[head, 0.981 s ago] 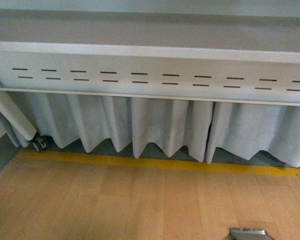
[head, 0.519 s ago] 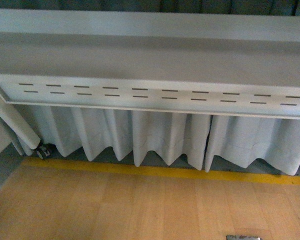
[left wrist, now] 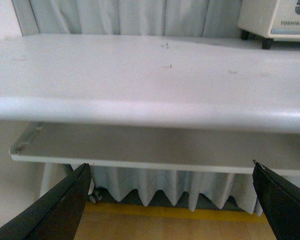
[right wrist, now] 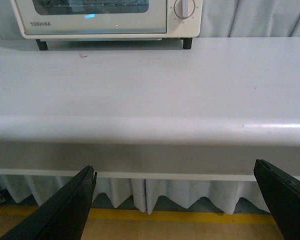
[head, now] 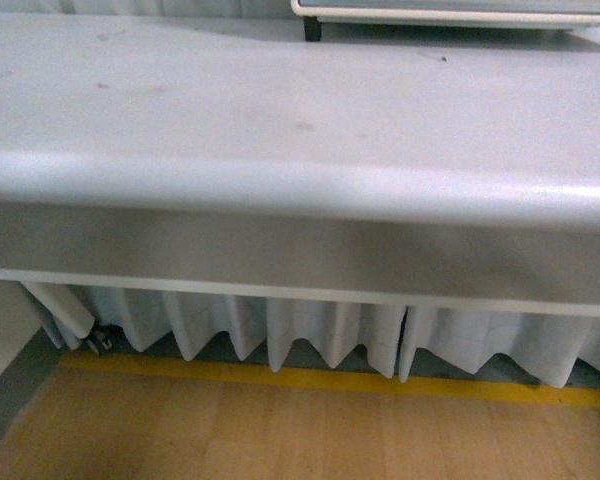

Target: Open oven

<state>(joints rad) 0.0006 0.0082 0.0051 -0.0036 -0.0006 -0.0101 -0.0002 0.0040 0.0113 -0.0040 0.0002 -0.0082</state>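
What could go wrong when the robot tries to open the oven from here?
1. Both pairs of jaws are open and sit low, facing the front edge of the table. Pushing straight ahead could bump it.
2. The oven stands far back on the table, so the reach may be long.
3. Only its lower part shows, so the aim may be off and the jaws could catch the knob.

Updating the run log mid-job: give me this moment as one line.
target: cream-white boxy Toshiba toaster oven, door looks shut, at back of white table | left gripper: open, empty | right gripper: open, empty | contact: none
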